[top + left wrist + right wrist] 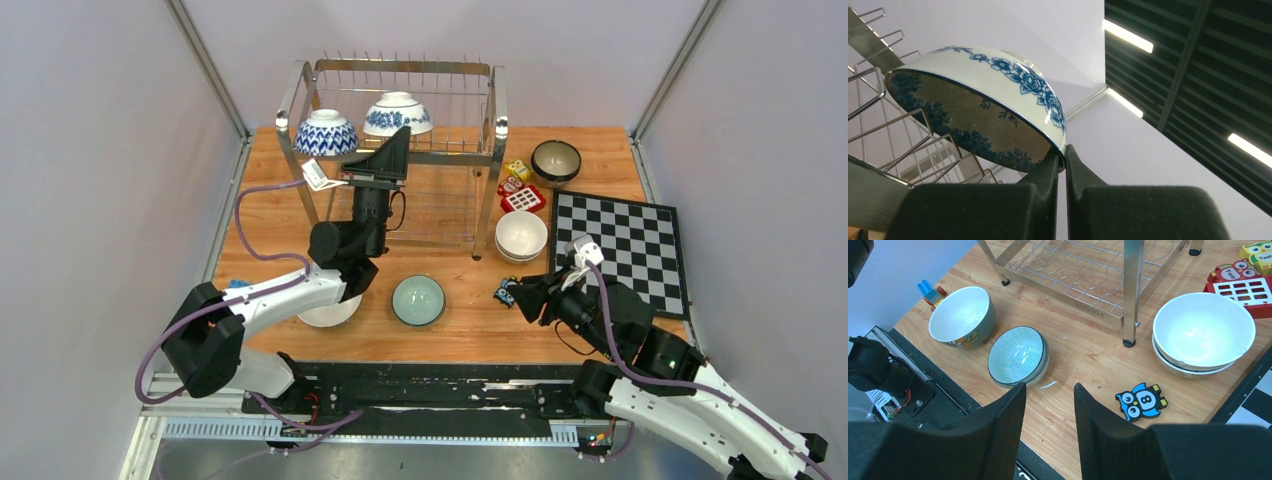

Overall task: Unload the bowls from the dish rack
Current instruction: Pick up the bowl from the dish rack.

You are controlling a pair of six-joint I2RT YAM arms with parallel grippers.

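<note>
Top camera looks down from high behind, far off. Left wrist camera tilts upward, close under a blue-and-white bowl (998,85) at the tips of the left gripper (1064,149). Right wrist camera faces down past the right gripper (1049,390); the top view shares its celadon bowl (1018,356).

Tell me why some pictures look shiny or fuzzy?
Left wrist view: ceiling light strips glare white, the blue floral bowl glints, the left end effector looks soft. Right wrist view: stacked white bowls shine inside. Top view: even light, soft shadows.

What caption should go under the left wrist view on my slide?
Seen from below: the left gripper pinching the rim of an inverted blue-and-white bowl on the wires of the dish rack.
</note>
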